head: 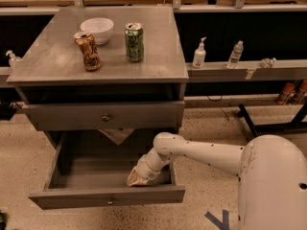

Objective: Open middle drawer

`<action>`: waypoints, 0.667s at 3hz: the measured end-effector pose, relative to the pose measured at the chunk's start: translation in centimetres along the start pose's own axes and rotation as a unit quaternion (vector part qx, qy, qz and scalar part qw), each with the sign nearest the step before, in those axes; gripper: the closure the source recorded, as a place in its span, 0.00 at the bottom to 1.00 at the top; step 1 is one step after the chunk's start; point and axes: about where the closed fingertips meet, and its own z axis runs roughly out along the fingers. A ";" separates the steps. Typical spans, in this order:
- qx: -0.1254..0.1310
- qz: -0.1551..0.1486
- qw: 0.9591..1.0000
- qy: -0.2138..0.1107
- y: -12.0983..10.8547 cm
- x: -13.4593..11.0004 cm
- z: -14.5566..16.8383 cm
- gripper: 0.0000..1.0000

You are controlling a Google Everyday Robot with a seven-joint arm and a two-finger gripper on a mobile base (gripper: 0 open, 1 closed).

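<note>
Currently the middle drawer [72, 199], a grey-painted drawer with a long flat front panel and a small round metal knob [110, 201], stands pulled well out. Its panel runs left to right, crossing the line of travel. The single white arm's tan-tipped end effector [136, 178] dips inside the drawer box, just behind the panel and slightly right of that knob. It is closed. Any further opening likely means drawing straight outward, away from the cabinet.

Soft overhead light; end effector [137, 178] inside the dim open drawer [72, 198].
</note>
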 end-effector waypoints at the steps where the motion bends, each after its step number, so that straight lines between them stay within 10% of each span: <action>1: 0.000 0.000 1.000 0.000 0.0 0.0 0.0 1.00; 2: 0.000 0.000 1.000 0.000 0.0 0.0 0.0 1.00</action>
